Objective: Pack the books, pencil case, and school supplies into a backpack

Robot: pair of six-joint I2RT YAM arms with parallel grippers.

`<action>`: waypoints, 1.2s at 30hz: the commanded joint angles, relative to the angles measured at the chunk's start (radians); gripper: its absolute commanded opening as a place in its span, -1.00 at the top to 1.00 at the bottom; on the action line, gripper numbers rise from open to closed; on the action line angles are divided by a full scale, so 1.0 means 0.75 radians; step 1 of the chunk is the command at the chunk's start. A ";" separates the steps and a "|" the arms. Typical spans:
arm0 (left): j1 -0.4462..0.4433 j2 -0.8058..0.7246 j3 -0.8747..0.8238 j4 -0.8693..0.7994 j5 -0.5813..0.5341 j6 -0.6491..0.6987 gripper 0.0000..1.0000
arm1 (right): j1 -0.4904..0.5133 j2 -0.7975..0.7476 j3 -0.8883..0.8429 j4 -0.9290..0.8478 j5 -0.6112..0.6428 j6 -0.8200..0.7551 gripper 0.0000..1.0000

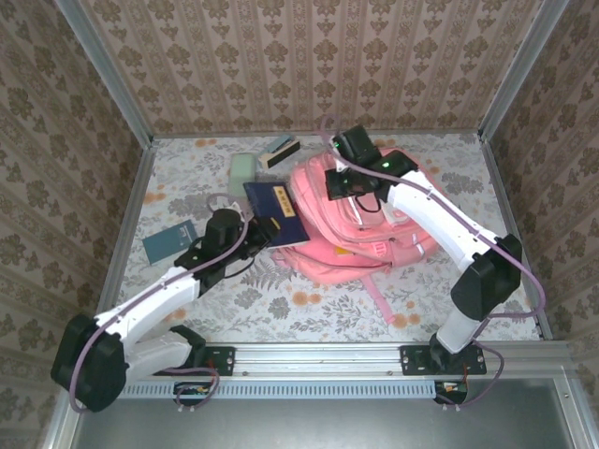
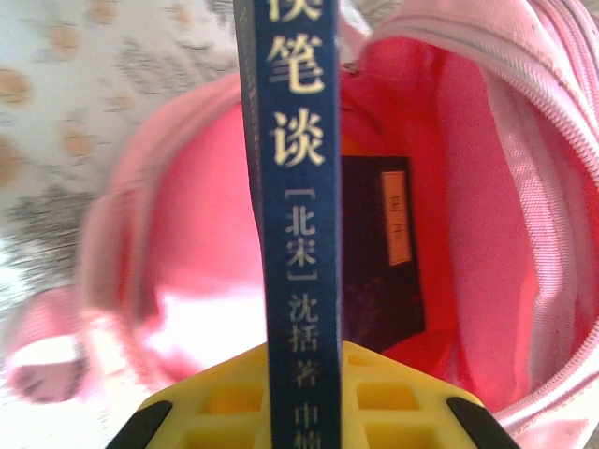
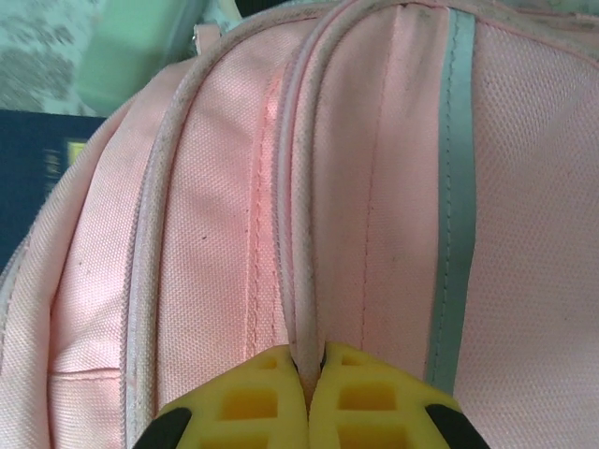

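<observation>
Now my left claw (image 2: 304, 398) grips a navy book (image 2: 299, 187) edge-on at the backpack (image 2: 178, 243) mouth, to slide beside a second book (image 2: 384, 253) inside; my right claw (image 3: 309, 379), shut, pinches a seam (image 3: 301, 187), likely holding it open.

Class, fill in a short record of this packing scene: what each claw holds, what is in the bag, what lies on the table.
left claw: shut on navy book, at the open mouth of the backpack
right claw: shut on a ridge of the backpack
inside backpack: one dark book
lying outside: pencil case, teal booklet, stapler-like block
</observation>
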 commanded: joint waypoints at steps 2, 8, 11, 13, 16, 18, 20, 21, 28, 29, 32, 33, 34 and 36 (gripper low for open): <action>-0.091 0.231 0.125 0.333 0.003 -0.056 1.00 | -0.067 -0.104 0.035 0.158 -0.227 0.118 1.00; -0.204 0.580 0.360 0.480 0.035 -0.064 1.00 | -0.114 -0.143 -0.029 0.217 -0.289 0.169 1.00; -0.242 0.721 0.472 0.470 0.031 -0.046 1.00 | -0.124 -0.155 -0.051 0.232 -0.304 0.178 1.00; -0.255 0.823 0.532 0.472 0.040 -0.091 1.00 | -0.126 -0.160 -0.061 0.234 -0.310 0.178 1.00; -0.273 0.980 0.608 0.537 0.071 -0.169 1.00 | -0.135 -0.163 -0.072 0.240 -0.318 0.180 1.00; -0.290 1.068 0.665 0.537 0.083 -0.201 1.00 | -0.140 -0.165 -0.077 0.246 -0.327 0.183 1.00; -0.307 1.132 0.717 0.511 0.083 -0.218 1.00 | -0.148 -0.168 -0.080 0.248 -0.337 0.183 1.00; -0.315 1.158 0.754 0.467 0.091 -0.220 0.77 | -0.151 -0.167 -0.081 0.249 -0.339 0.183 1.00; -0.333 1.099 0.847 -0.065 -0.068 -0.098 -0.11 | -0.172 -0.181 -0.099 0.245 -0.354 0.176 1.00; -0.331 1.087 0.846 -0.096 -0.084 -0.079 -0.15 | -0.175 -0.184 -0.106 0.248 -0.355 0.177 1.00; -0.331 1.068 0.845 -0.148 -0.103 -0.047 -0.15 | -0.183 -0.188 -0.118 0.257 -0.361 0.179 1.00; -0.332 1.067 0.847 -0.152 -0.108 -0.038 -0.14 | -0.183 -0.186 -0.119 0.258 -0.363 0.178 1.00; -0.330 1.069 0.849 -0.151 -0.107 -0.033 -0.10 | -0.183 -0.184 -0.118 0.259 -0.365 0.178 1.00; -0.331 1.087 0.870 -0.145 -0.091 -0.025 0.03 | -0.182 -0.179 -0.119 0.258 -0.370 0.184 1.00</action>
